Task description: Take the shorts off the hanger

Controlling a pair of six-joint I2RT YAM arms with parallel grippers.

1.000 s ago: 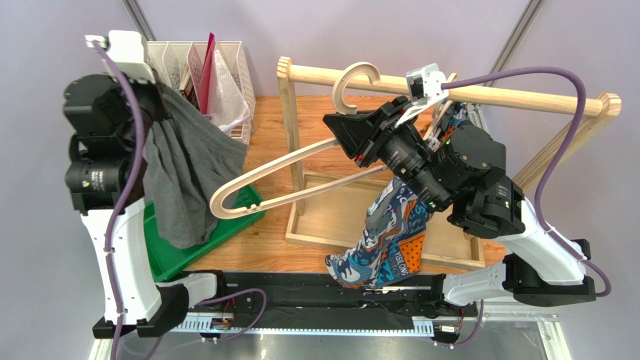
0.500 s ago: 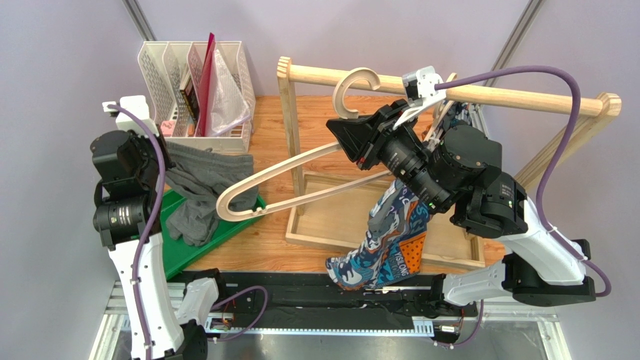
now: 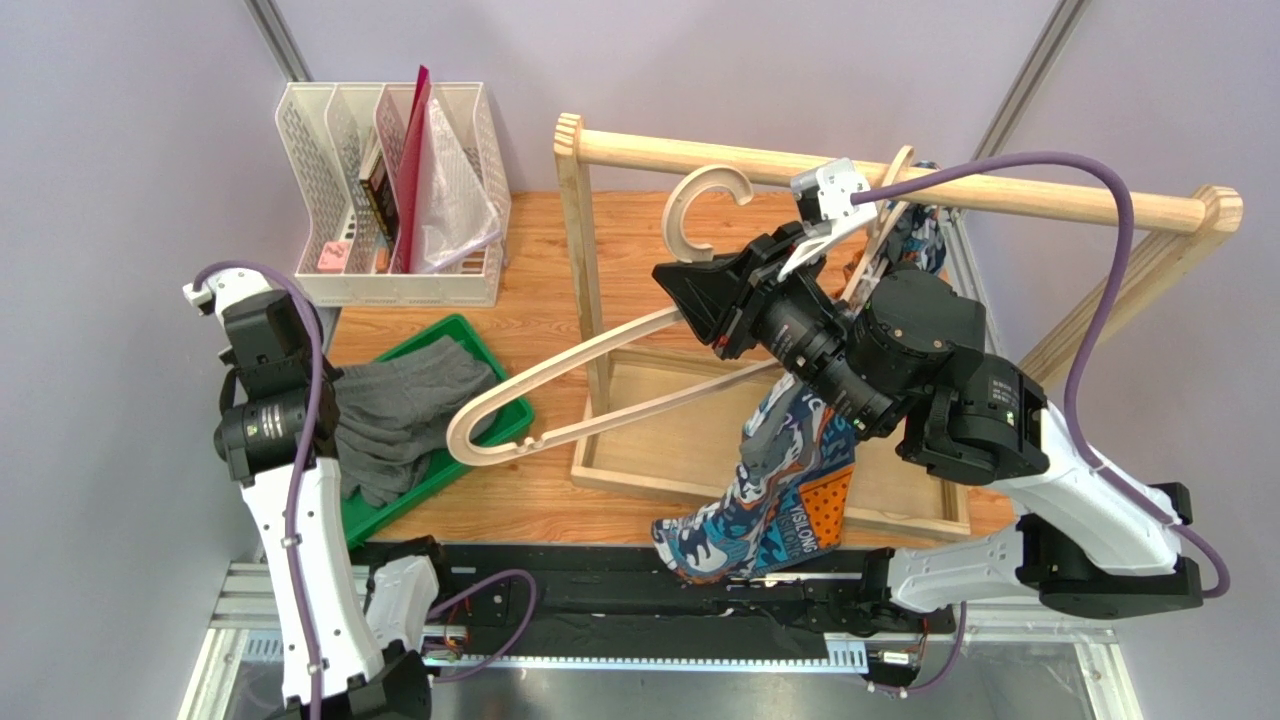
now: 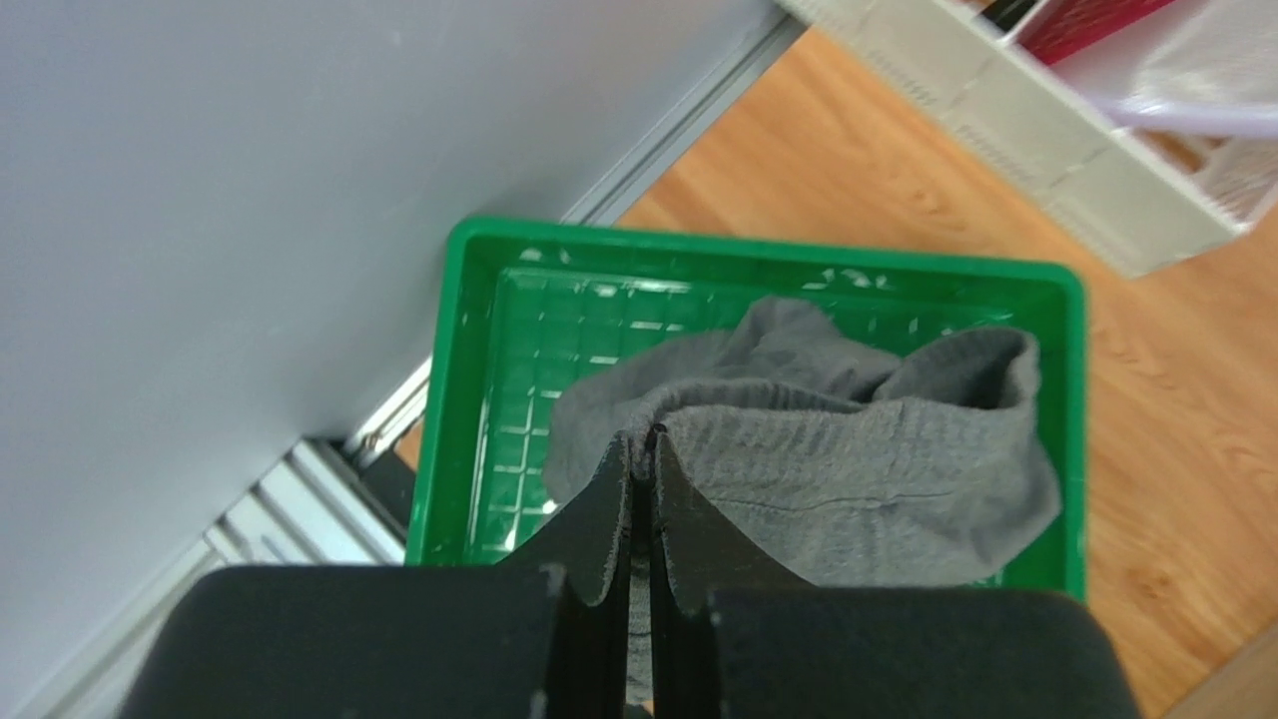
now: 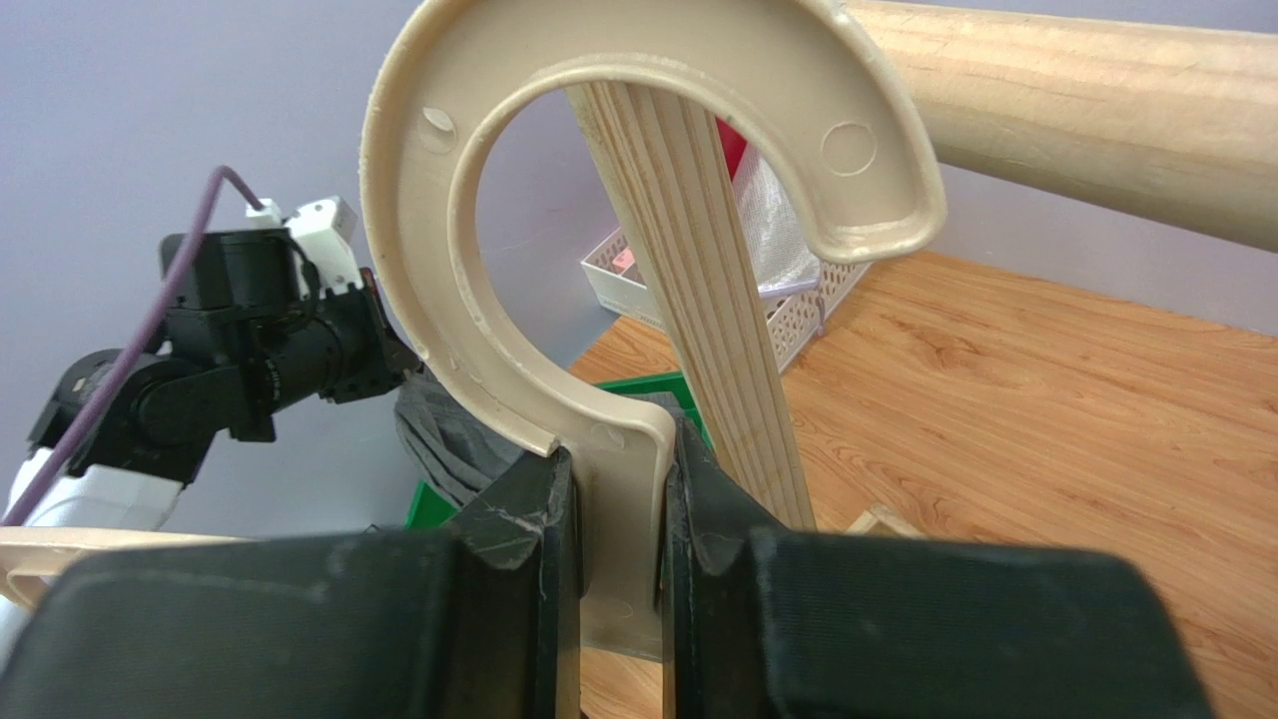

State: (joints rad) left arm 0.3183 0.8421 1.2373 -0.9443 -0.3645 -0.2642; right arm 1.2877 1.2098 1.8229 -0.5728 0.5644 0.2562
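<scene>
The plain grey shorts (image 3: 403,413) lie bunched in the green tray (image 3: 508,402) at the left. My left gripper (image 3: 334,411) is down at the heap. In the left wrist view it (image 4: 641,447) is shut on a fold of the grey shorts (image 4: 870,480) over the tray (image 4: 465,390). My right gripper (image 5: 615,450) is shut on the neck of the bare cream hanger (image 5: 495,345), held off the rail. The hanger (image 3: 601,333) slants down towards the tray. The patterned shorts (image 3: 781,480) hang below my right arm, their top hidden behind it.
A wooden rack has a top rail (image 3: 1052,195), a left post (image 3: 579,270) and a shallow base frame (image 3: 661,443) mid-table. A white file organiser (image 3: 394,173) with papers and a red folder stands behind the tray.
My left arm came down from high at the left, lowering the hanging grey shorts into the tray. The right gripper dropped the hanger slightly, down and left.
</scene>
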